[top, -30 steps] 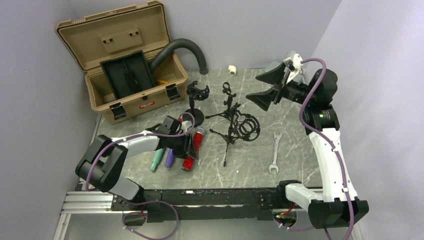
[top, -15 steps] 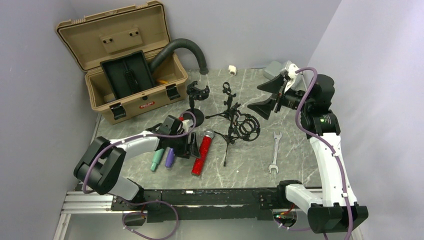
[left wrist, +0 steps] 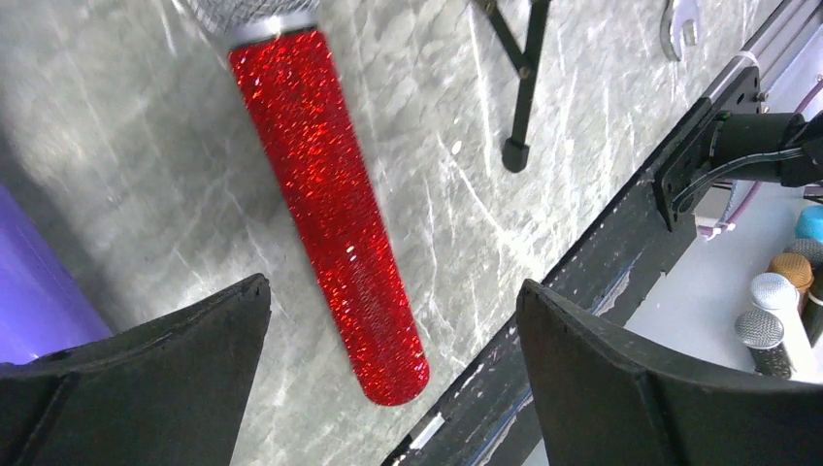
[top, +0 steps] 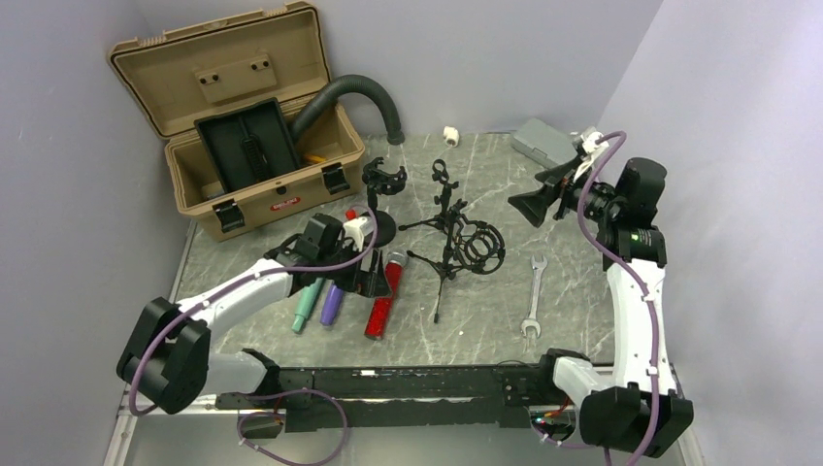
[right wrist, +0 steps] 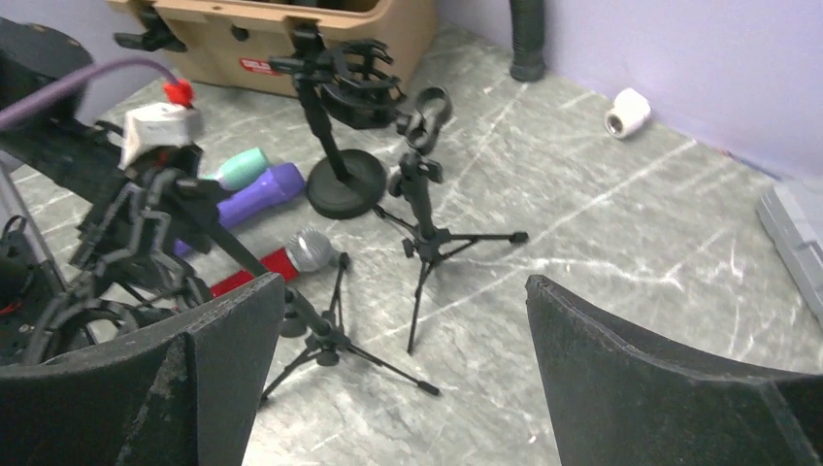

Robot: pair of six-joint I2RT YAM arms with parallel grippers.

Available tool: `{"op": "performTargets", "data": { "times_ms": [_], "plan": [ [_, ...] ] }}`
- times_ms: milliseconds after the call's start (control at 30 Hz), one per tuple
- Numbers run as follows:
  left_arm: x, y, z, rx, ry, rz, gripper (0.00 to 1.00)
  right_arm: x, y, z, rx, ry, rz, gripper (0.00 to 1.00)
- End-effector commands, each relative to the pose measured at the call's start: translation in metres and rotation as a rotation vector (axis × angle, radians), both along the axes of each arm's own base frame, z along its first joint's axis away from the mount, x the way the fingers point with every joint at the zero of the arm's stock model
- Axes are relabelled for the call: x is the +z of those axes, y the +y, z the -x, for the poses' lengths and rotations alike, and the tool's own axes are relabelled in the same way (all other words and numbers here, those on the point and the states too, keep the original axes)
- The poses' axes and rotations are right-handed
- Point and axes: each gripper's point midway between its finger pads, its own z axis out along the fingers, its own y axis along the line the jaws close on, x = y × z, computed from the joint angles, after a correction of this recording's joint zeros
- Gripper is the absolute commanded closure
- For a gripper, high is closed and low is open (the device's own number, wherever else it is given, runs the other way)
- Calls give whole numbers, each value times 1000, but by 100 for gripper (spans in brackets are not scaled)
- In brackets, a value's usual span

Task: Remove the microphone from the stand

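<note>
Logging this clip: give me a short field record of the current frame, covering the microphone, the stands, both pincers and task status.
microphone: red glitter microphone with silver mesh head, lying flat on the grey marble table, off every stand
left pincer: open, straddling the microphone's handle from above, no contact visible
right pincer: open, empty, raised at the far right
stands: black round-base stand, black tripod stand with clip, black tripod stand with ring mount; none holds a microphone
task status: removal looks done
</note>
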Motion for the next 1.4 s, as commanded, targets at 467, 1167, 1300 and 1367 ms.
{"op": "performTargets", "data": {
  "times_ms": [467,1167,1300,1367],
  "plan": [
    [120,13,-43,-124,-522,-89,0,-110,30,19,392,12,35,14],
    [177,-5,-77,-231,-785,22,1,-129,124,11,695,-53,-10,22],
    [172,-11,-82,-235,-781,46,1,-130,128,11,730,-44,-61,23],
    [168,-13,-85,-237,-774,49,1,-132,128,12,737,-35,-74,24]
  ]
}}
